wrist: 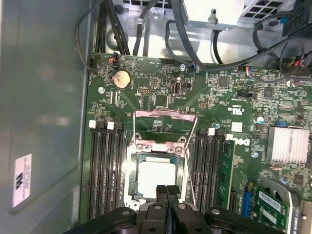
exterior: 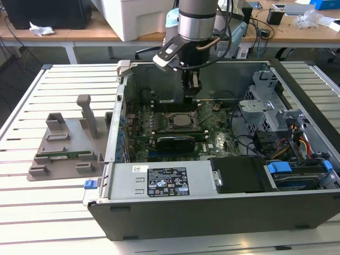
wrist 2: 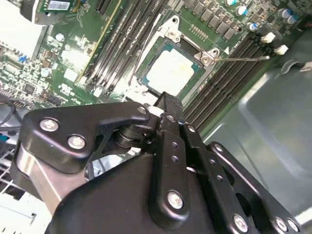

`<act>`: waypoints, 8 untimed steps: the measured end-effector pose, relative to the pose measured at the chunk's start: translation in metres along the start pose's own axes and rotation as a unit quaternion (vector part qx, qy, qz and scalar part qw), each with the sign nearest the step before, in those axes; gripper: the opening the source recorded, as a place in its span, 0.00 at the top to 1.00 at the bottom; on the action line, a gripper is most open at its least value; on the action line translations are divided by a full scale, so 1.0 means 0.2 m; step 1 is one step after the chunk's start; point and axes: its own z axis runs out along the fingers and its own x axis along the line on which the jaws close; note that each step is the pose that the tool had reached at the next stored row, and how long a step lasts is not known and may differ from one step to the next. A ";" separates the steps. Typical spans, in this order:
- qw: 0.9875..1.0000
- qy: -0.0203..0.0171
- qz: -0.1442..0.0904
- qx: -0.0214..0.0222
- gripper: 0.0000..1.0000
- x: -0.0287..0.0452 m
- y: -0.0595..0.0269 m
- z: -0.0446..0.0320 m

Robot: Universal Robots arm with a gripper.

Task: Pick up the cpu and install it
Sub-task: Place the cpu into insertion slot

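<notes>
My claw [wrist: 166, 189] is clenched: in the first wrist view its two fingertips [wrist: 161, 191] press flat against each other with nothing between them. In the exterior view the claw [exterior: 191, 95] hangs inside the open computer case [exterior: 212, 212], above the socket [exterior: 179, 127] and clear of it, toward the case's back wall.

The cpu [wrist: 156, 178] lies flat in the socket [wrist: 130, 170], silvery top plate facing up, its thin green rim lined up squarely with the frame. From both wrist views I see the chip directly beyond the claw tips; in the second wrist view the cpu [wrist 2: 170, 73] sits just past the closed claw [wrist 2: 165, 97]. I cannot tell from the wrist views alone how much air separates them, but the exterior view shows the cpu [exterior: 180, 119] lower than the tips, not touching.

The socket's metal bracket [wrist: 165, 119] is swung open and lies off the chip, on the side of the socket toward a round coin battery [wrist: 121, 78]. Rows of dark memory slots [wrist: 105, 170] flank the socket on two opposite sides, all on the green motherboard [wrist: 234, 97].

The case rests on a slatted white table [exterior: 53, 212]. A grey fixture tray [exterior: 58, 154] lies on the table, well away from the socket, outside the case on the exterior view's left.
</notes>
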 end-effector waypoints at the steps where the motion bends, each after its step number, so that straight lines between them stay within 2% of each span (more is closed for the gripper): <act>1: 1.000 0.000 0.000 0.000 0.89 -0.002 -0.001 -0.047; 8: 1.000 0.000 0.000 0.000 0.89 -0.006 -0.004 -0.173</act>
